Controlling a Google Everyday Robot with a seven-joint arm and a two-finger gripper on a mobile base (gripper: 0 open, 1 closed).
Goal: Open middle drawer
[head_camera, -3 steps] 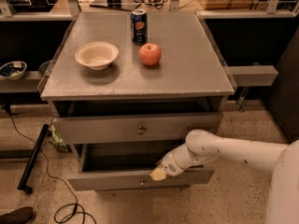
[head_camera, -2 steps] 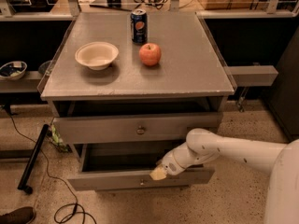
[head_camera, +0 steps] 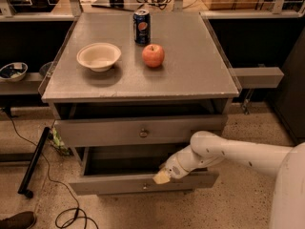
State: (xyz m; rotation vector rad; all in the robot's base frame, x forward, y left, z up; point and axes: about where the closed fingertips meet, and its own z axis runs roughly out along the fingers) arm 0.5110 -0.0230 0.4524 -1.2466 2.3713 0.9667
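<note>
Showing the middle drawer (head_camera: 109,185) standing partly out, low on the cabinet's near face, with the end effector (head_camera: 162,177) at its front's top edge; its grip cannot be told. The drawer looks rigid and free-sliding, best pulled straight by the small central knob (head_camera: 144,185).

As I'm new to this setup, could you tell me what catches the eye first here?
The gripper is at the top edge of the pulled-out middle drawer, low on the cabinet. On its top sit a red apple, a blue can behind it and a pale bowl at left.
</note>
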